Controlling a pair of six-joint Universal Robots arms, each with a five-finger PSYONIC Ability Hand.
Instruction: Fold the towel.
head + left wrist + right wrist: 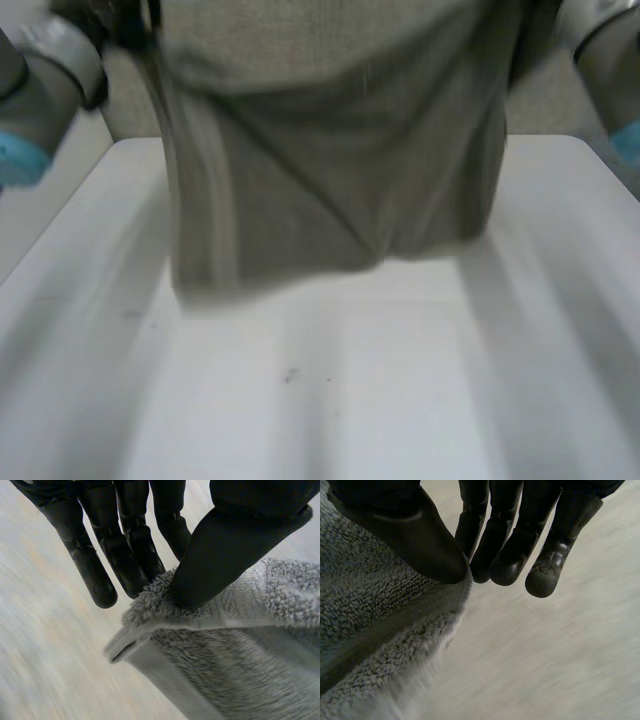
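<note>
A grey towel [330, 170] hangs in the air between my two arms, its lower edge just above the white table [330, 400]. My left hand [125, 540] pinches one upper corner of the towel [235, 645] between its thumb and fingers. On the other side, my right hand [510, 535] pinches the other upper corner of the towel [380, 625] the same way, thumb pressed against the fingers. The towel's lower part hangs in folds with a stripe near its left edge.
The white table has rounded far corners [130, 150] and stretches toward the camera below the towel. My left arm [45, 90] and right arm [605, 60] rise at either side of the cloth.
</note>
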